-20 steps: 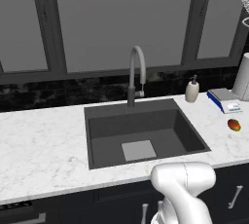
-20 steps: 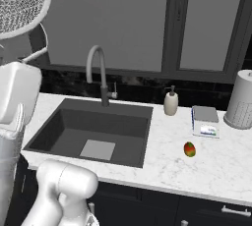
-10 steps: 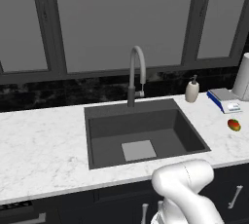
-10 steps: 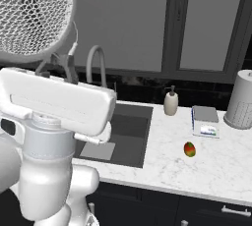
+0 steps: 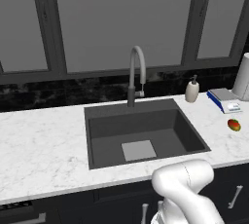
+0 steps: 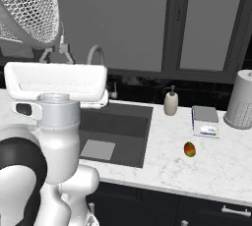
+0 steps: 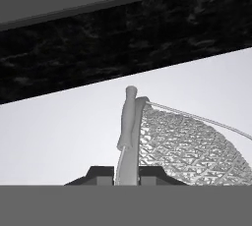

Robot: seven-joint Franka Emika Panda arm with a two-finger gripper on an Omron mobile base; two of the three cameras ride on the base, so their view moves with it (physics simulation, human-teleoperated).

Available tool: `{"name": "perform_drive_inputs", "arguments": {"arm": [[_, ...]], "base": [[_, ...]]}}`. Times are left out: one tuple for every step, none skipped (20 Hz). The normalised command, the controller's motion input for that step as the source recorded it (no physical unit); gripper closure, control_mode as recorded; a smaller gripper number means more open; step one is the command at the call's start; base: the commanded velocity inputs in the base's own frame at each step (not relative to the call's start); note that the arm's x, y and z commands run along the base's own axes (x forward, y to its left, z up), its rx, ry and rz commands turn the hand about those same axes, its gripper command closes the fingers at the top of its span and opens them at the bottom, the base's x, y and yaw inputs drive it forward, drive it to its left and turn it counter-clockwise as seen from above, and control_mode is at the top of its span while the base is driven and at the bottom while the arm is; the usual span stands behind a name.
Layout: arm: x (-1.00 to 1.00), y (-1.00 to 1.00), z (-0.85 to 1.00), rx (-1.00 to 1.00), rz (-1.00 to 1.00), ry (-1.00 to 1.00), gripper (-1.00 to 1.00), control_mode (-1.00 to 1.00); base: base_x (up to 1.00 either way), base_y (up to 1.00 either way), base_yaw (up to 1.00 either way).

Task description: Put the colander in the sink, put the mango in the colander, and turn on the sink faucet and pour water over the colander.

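Note:
The colander [image 6: 29, 9], a white wire-mesh bowl, is held tilted on edge high at the upper left of the right base view, above the counter left of the sink [image 6: 123, 127]. My gripper [image 6: 61, 53] is shut on its rim from below. In the hand view the gripper [image 7: 129, 173] pinches a grey handle at the rim, and the colander's mesh [image 7: 192, 146] spreads to the right. The dark sink [image 5: 146, 121] holds nothing. The faucet [image 5: 136, 72] stands behind it with no water running. The mango [image 5: 234, 124] lies on the counter right of the sink, also seen as the mango [image 6: 189, 149].
A soap pump bottle [image 6: 171, 103] stands behind the sink's right corner. A small blue and white box [image 6: 204, 121] and a paper towel roll [image 6: 241, 99] sit at the far right. Dark windows run along the back wall.
The arm has swung round with the colander in its grip. The colander has left the top right corner of the left base view, and the hand now stands in front of the sink in the right base view.

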Motion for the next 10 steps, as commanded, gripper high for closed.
{"name": "perform_drive_inputs", "arguments": {"arm": [[0.04, -0.30, -0.82, -0.31, 0.25, 0.00, 1.00, -1.00], [0.01, -0.34, -0.84, -0.32, 0.23, 0.00, 1.00, -1.00], [0.00, -0.38, -0.85, -0.33, 0.20, 0.00, 1.00, -1.00], [0.00, -0.44, -0.85, -0.33, 0.17, 0.00, 1.00, -1.00], [0.00, -0.51, -0.89, -0.33, 0.13, 0.00, 1.00, -1.00], [0.00, -0.62, -0.92, -0.32, 0.11, 0.00, 1.00, -1.00], [-0.15, -0.88, -0.99, -0.25, 0.03, 0.00, 1.00, -1.00], [-0.21, -0.97, -0.99, -0.22, 0.00, 0.00, 1.00, -1.00], [-0.29, -1.00, -0.98, -0.15, 0.00, -0.04, 1.00, -1.00], [-0.38, -1.00, -0.92, -0.15, 0.00, -0.07, 1.00, -1.00]], "base": [[0.00, 0.00, 0.00], [0.00, 0.00, 0.00], [0.00, 0.00, 0.00], [0.00, 0.00, 0.00], [0.00, 0.00, 0.00], [0.00, 0.00, 0.00], [0.00, 0.00, 0.00], [0.00, 0.00, 0.00], [0.00, 0.00, 0.00], [0.00, 0.00, 0.00]]}}
